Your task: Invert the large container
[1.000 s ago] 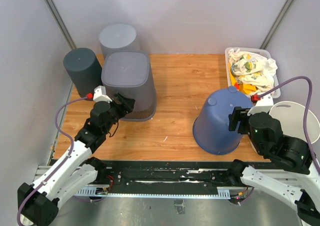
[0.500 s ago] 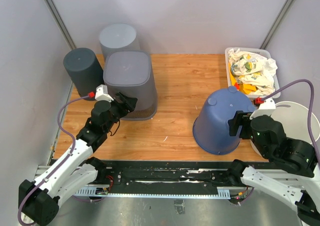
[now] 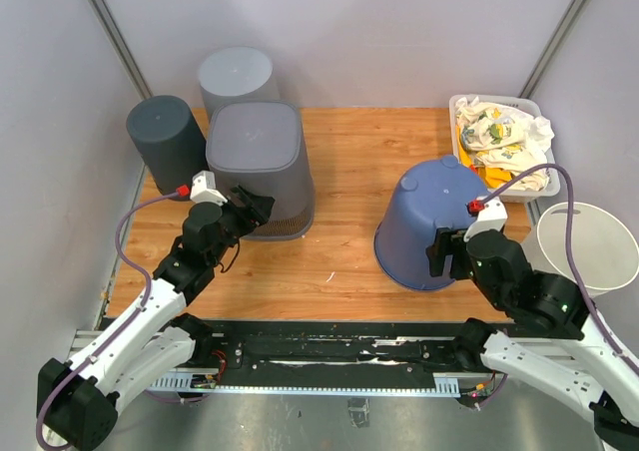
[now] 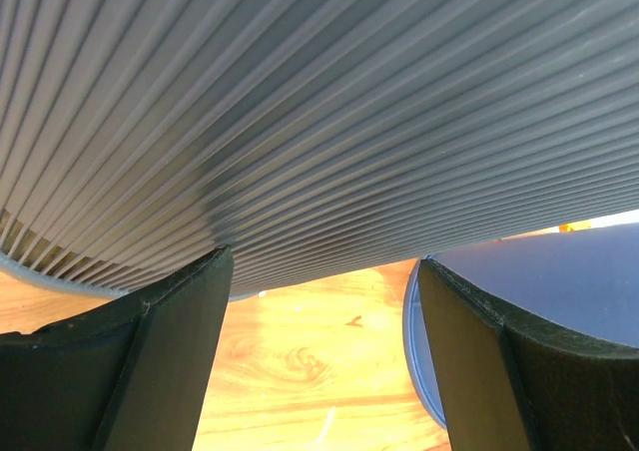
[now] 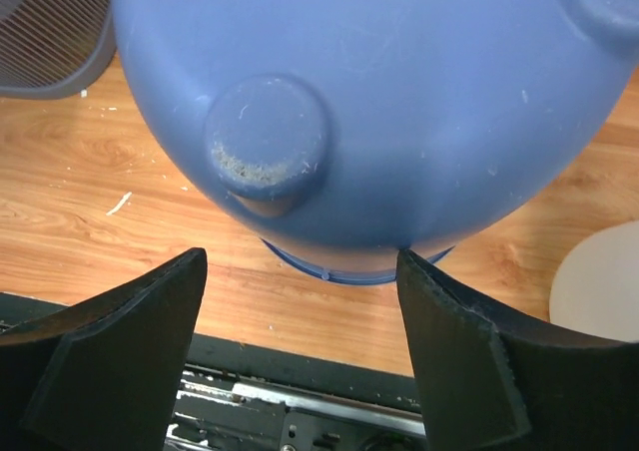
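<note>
On the wooden table (image 3: 349, 167), the large blue container (image 3: 436, 222) stands mouth down, its footed base facing up. Just at its near side, the right gripper (image 3: 447, 256) hangs with fingers spread wide, gripping nothing. Well to the container's left, the left gripper (image 3: 252, 210), also spread wide and empty, sits close beside a ribbed grey bin (image 3: 258, 162).

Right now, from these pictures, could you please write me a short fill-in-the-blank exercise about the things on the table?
1. The blue bucket stands with its bottom facing ____.
2. The right gripper is ____, not shut.
3. The left gripper points at a ribbed ____ bin.
4. The white basket sits in the far ____ corner of the table.
Missing words: up; open; gray; right.
</note>
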Robot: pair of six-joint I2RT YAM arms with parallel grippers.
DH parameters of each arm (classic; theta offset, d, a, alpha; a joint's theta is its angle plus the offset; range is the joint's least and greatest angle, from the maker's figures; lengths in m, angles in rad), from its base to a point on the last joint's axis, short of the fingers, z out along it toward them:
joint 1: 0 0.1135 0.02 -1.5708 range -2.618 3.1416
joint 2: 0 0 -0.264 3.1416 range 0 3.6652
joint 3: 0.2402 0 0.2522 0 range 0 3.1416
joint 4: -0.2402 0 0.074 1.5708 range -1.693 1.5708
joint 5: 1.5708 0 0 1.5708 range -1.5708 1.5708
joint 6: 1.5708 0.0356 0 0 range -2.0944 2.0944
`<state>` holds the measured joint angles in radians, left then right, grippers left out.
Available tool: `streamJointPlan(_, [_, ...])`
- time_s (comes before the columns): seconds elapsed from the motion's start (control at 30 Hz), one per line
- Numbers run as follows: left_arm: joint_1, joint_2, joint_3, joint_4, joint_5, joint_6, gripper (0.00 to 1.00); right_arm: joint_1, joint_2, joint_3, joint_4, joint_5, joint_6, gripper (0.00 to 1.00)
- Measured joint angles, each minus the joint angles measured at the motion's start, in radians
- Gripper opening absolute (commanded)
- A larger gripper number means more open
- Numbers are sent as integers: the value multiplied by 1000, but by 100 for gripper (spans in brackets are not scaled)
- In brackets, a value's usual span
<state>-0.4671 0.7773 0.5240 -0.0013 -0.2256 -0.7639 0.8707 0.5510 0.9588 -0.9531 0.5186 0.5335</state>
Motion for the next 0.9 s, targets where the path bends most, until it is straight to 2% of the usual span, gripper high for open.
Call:
streamJointPlan(0.17, [0,0,-7,1,-2,2,80,0,51,-11,118,0,-56,82])
streamJointPlan(0.37, [0,2,-14,1,-8,12,80,0,197,-11,231,45,-142,84])
streamJointPlan(0.5, [0,6,-14,1,-8,20,80,0,258,-8,223,82,-166,84])
streamJointPlan(0.9, [0,6,-14,1,-8,26,80,-1,206,49,27,227,-126,87])
